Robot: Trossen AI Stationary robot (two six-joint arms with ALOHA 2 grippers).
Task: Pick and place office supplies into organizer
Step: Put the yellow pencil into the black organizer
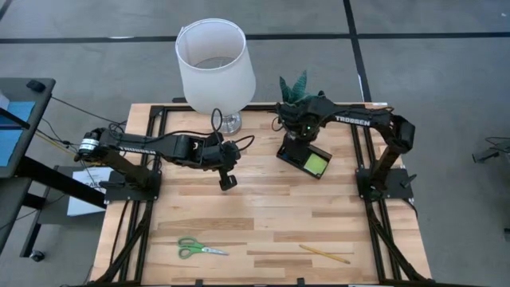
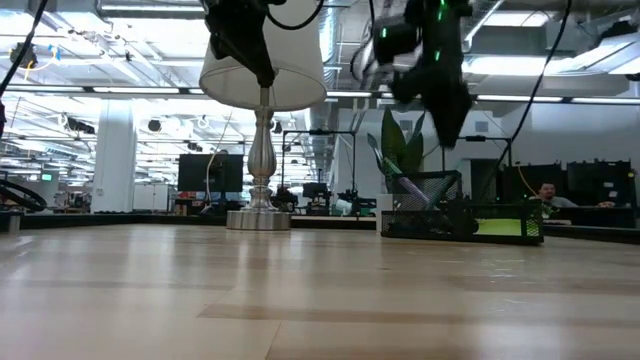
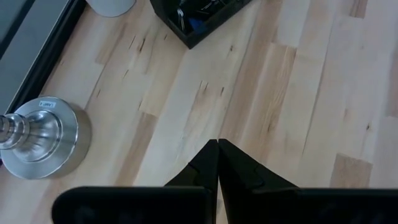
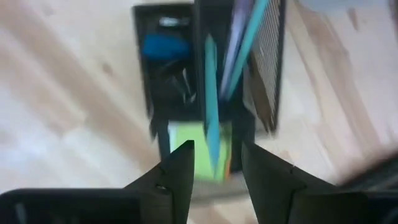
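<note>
High view: scissors (image 1: 200, 249) near table's (image 1: 263, 211) front edge.

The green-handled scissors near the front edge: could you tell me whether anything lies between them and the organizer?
Nothing visible does. Bare wood runs from the scissors to the organizer. The left gripper hangs shut beside that line; the right gripper hovers open above the organizer.

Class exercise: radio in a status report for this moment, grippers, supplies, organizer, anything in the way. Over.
Right gripper above organizer, jaws open, teal pen standing inside. Left gripper shut, mid-table. Scissors and yellow pencil left on table. Nothing in the way.
</note>
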